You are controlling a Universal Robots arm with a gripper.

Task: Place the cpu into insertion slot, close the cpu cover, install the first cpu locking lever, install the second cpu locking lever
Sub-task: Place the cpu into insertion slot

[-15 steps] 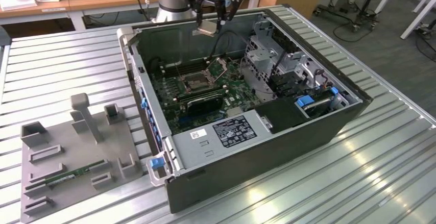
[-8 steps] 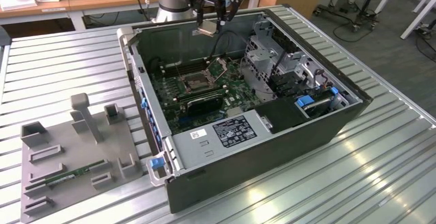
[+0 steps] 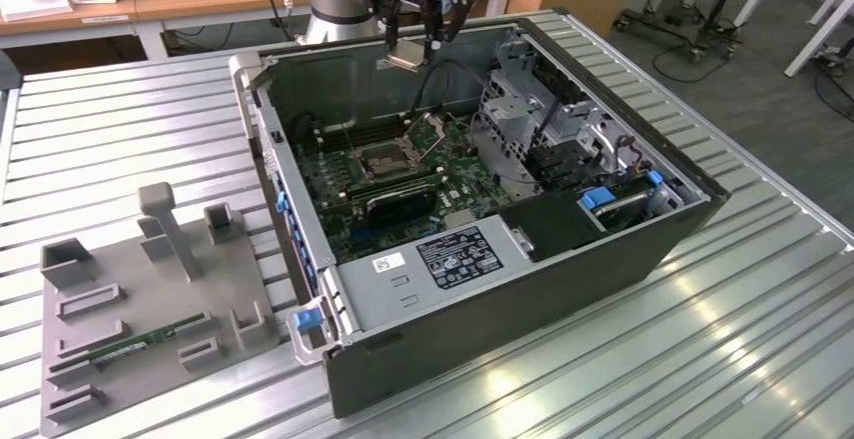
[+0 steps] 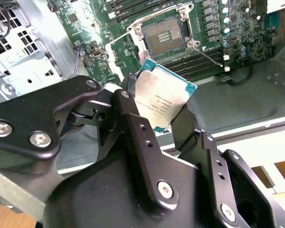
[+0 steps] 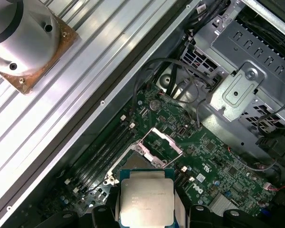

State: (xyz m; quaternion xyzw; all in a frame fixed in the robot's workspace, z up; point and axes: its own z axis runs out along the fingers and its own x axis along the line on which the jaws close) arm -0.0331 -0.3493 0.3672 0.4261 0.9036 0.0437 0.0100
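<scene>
My fingers are clamped on two opposite edges of the cpu, metal face towards the wrist. In the exterior view my gripper hangs with it over the far rim of the open case, well above the board and not yet over the slot.

The slot lies bare on the board, its dark centre uncovered. The cover looks swung up on its hinge just beside it, though I can't be sure how far it stands open.

My judgement on the risks:
- My hold is on thin edges only. A jolt could twist the cpu in my grip or let it drop onto the board.
- If it comes down turned or tilted against the slot, it could sit crooked and bend the contacts.
- The raised cover is close to the slot, and a corner could catch on it.
</scene>
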